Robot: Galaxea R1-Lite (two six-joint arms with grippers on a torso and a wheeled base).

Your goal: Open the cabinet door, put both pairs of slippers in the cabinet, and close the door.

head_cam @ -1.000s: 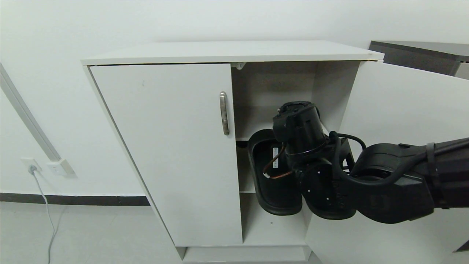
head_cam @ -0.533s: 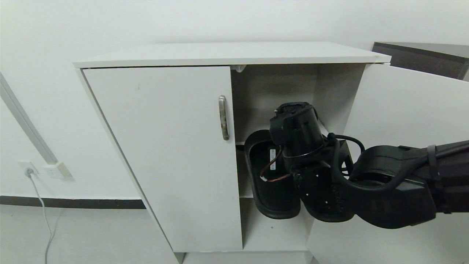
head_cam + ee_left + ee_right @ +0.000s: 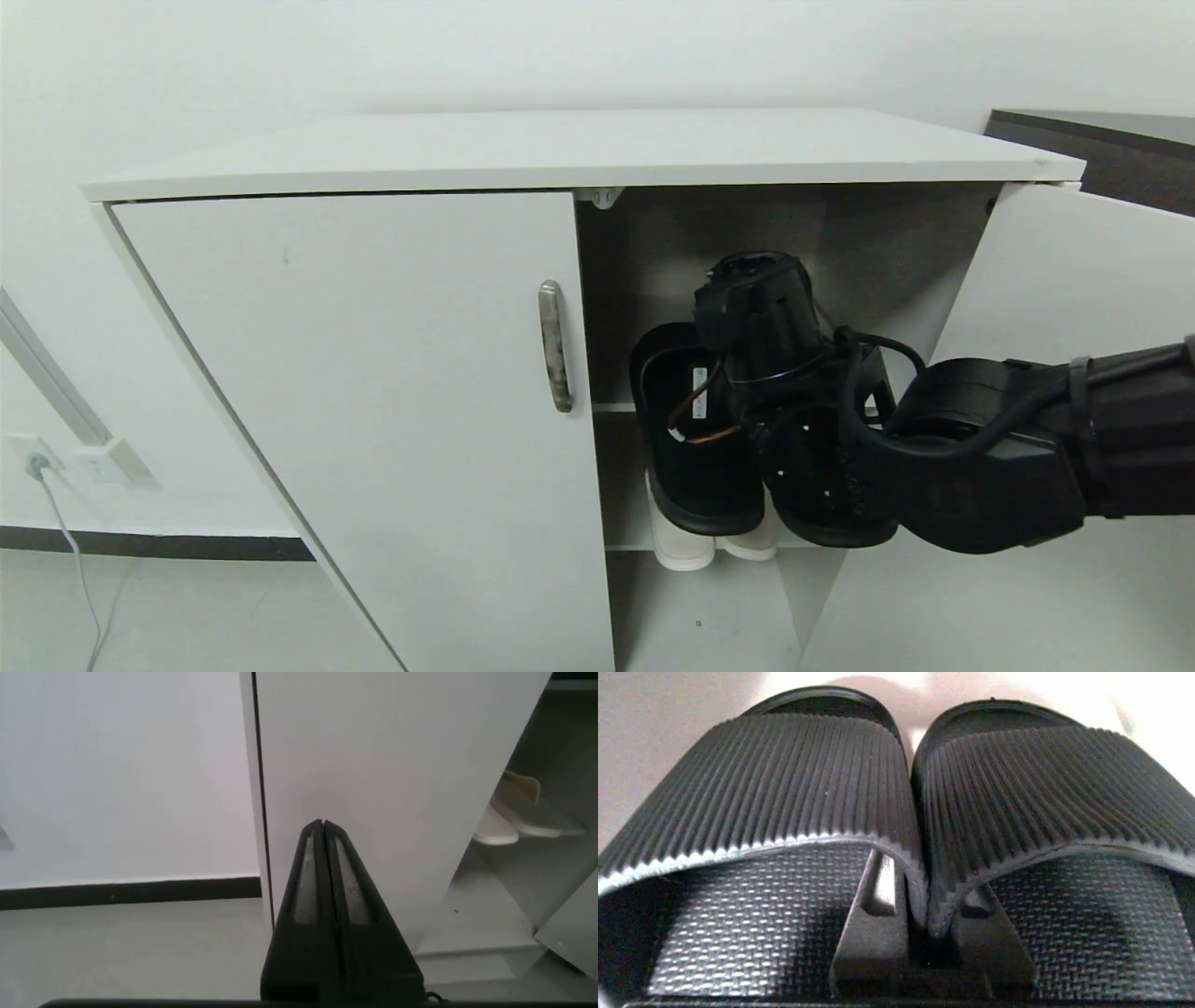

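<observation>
Black slippers [image 3: 700,448] now move level, clearing white slippers [image 3: 686,553]; right gripper [image 3: 920,905] fingers pinch both straps, left gripper [image 3: 322,859] fingers closed, empty. Push deep, level, before release.

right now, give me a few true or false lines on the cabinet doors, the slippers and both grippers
1. The right gripper is shut on the black slippers. True.
2. The left door stands open. False: it is shut; the right door is the open one.
3. The white slippers are inside the cabinet. True.
4. The left gripper holds a white slipper. False: its fingers are shut on nothing.
</observation>
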